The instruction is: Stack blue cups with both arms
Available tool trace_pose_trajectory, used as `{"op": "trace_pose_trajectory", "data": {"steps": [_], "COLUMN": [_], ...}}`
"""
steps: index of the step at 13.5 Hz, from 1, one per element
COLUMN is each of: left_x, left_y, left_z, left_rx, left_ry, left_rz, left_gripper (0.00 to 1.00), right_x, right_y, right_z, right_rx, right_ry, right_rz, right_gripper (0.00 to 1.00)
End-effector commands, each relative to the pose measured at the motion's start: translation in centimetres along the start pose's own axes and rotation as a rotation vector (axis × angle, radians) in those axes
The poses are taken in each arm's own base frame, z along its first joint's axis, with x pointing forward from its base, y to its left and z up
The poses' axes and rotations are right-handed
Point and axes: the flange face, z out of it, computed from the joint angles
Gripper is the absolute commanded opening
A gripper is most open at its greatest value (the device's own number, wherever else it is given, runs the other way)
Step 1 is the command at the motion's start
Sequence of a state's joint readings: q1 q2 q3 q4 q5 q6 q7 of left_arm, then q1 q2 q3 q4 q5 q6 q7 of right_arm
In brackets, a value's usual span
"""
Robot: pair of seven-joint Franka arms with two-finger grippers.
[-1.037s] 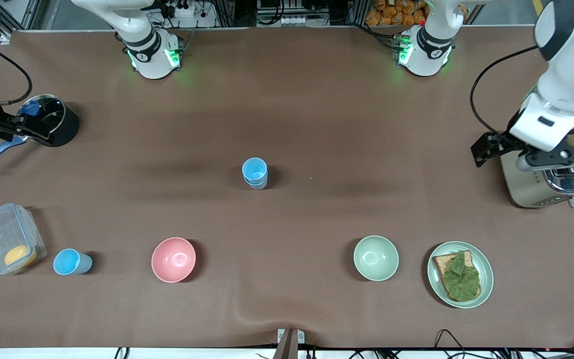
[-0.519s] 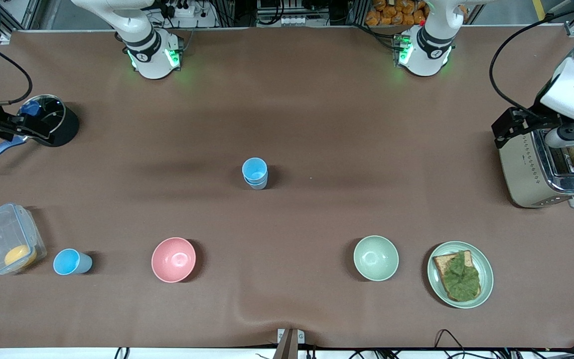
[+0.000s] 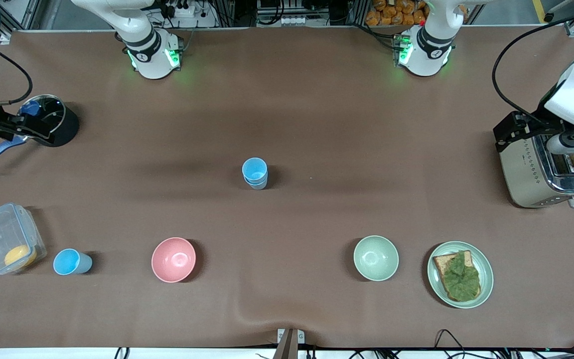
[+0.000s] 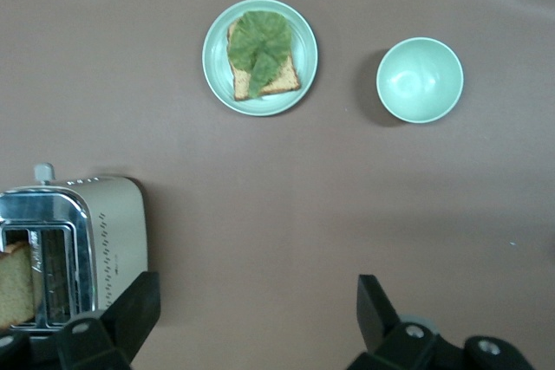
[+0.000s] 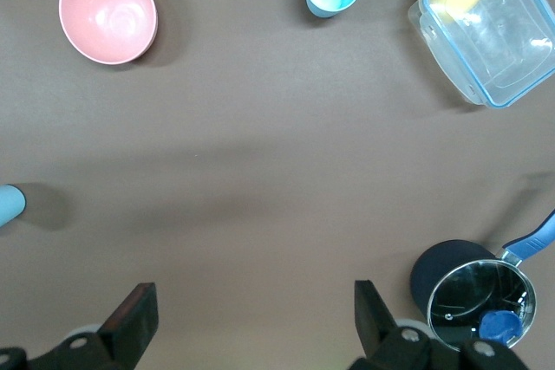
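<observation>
Front view | left pincer (image 4: 251,322) apart, has drifted over toaster (image 3: 541,172) | right pincer (image 5: 251,322) apart, parked by pot (image 3: 50,119) | lone cup (image 3: 71,262) still awaits stacking on cup pair (image 3: 255,173)

arms (image 3: 142,35): glossy white | black bands | green base lights | black cables

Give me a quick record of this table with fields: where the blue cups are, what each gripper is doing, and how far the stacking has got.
stacked cups: two blue cups nested, mid-table
single cup: blue cup upright beside the plastic container, toward the right arm's end, nearer the front camera than the stack
left gripper: open, empty, over the table beside the toaster
right gripper: open, empty, over the table beside the pot
progress: one cup not yet stacked
</observation>
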State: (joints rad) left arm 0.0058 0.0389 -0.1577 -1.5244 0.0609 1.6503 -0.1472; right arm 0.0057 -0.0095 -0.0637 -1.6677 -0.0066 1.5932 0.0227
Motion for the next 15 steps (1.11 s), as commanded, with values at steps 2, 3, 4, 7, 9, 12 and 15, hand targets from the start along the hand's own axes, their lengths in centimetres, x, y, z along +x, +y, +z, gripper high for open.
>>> {"op": "trace_pose_trajectory", "data": {"steps": [2, 3, 4, 7, 9, 12, 15], "left_x": [-0.40, -0.64, -0.76, -0.87, -0.93, -1.01, -1.06], "left_y": [-0.93, -0.95, -0.95, -0.96, -0.97, -1.08, -1.35], "left_z": [-0.42, -0.25, -0.16, -0.02, 0.30, 0.25, 0.16], "left_rx": [-0.049, -0.047, -0.046, -0.044, -0.042, -0.040, -0.038], "left_ry": [-0.056, -0.077, -0.088, -0.099, -0.117, -0.120, -0.119], "left_rz": [0.003, 0.003, 0.002, -0.005, -0.005, -0.011, -0.018], "left_gripper": [1.00, 1.00, 1.00, 1.00, 1.00, 1.00, 1.00], "right_x": [-0.31, -0.36, -0.31, -0.33, -0.38, -0.33, -0.33], "right_y": [0.06, 0.15, 0.14, 0.21, 0.13, 0.13, 0.13], "right_z": [-0.39, -0.47, -0.39, -0.30, -0.38, -0.30, -0.30], "right_rx": [-0.018, -0.018, -0.018, -0.016, -0.016, -0.016, -0.016], "right_ry": [-0.001, 0.001, -0.001, -0.004, -0.002, -0.004, -0.004], "right_rz": [-0.010, -0.009, -0.009, -0.007, -0.009, -0.009, -0.009], "right_gripper": [1.00, 1.00, 1.00, 1.00, 1.00, 1.00, 1.00]}}
